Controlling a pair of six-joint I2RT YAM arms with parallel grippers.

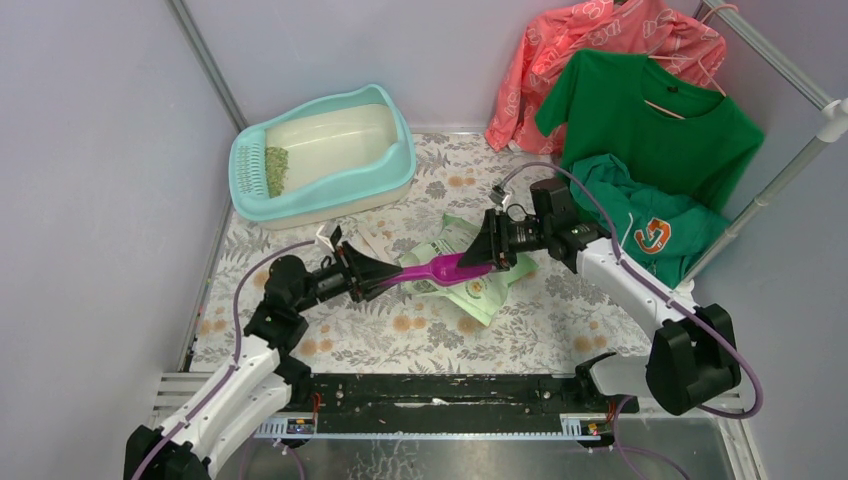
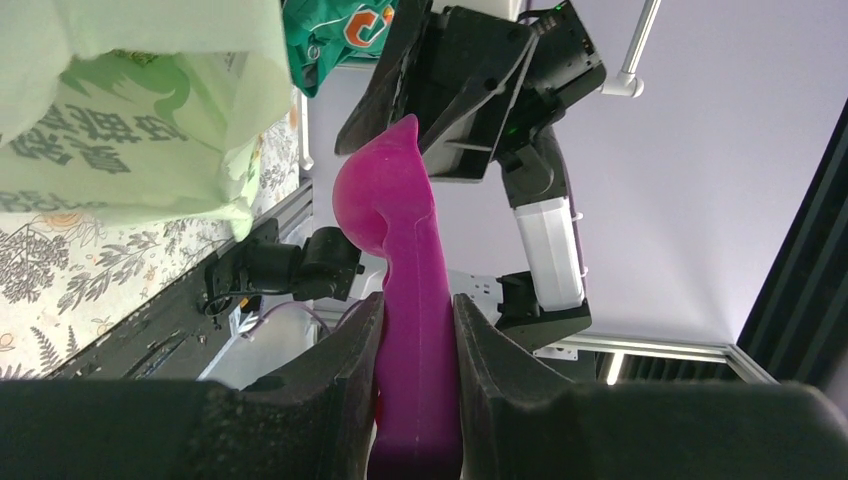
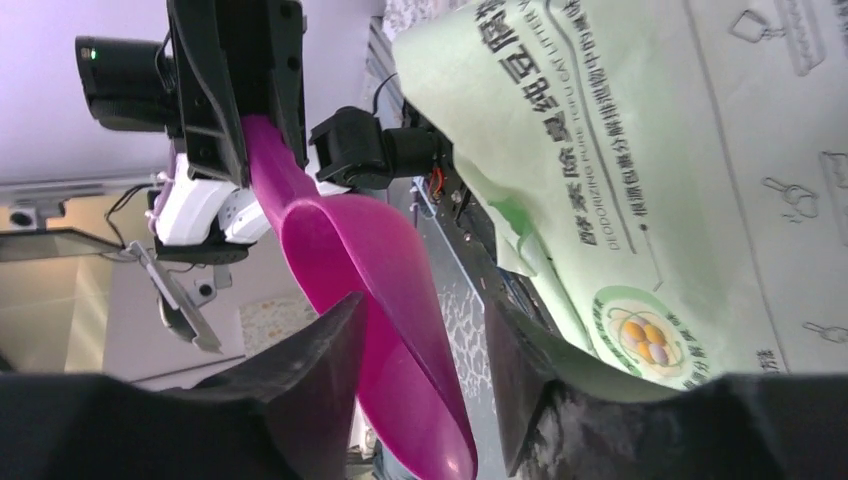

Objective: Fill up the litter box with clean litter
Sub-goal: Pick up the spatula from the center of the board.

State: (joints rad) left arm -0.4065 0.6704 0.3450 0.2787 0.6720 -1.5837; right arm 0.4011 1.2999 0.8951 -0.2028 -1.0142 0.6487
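The turquoise-rimmed litter box (image 1: 400, 165) stands at the back left, with a small patch of pale-green clean litter (image 1: 276, 170) beside its grate. My left gripper (image 1: 385, 272) (image 2: 418, 300) is shut on the handle of the purple scoop (image 1: 445, 270) (image 2: 400, 200), held level above the table. My right gripper (image 1: 487, 255) (image 3: 425, 305) is open, its fingers on either side of the scoop's bowl (image 3: 340, 230), with a gap on one side. The light green litter bag (image 1: 480, 290) (image 2: 120, 130) (image 3: 650, 150) lies under the scoop.
Green and pink clothes (image 1: 650, 110) hang on a rack (image 1: 790, 170) at the back right, close behind my right arm. A floral cloth (image 1: 400, 335) covers the table. Grey walls stand close on the left and at the back.
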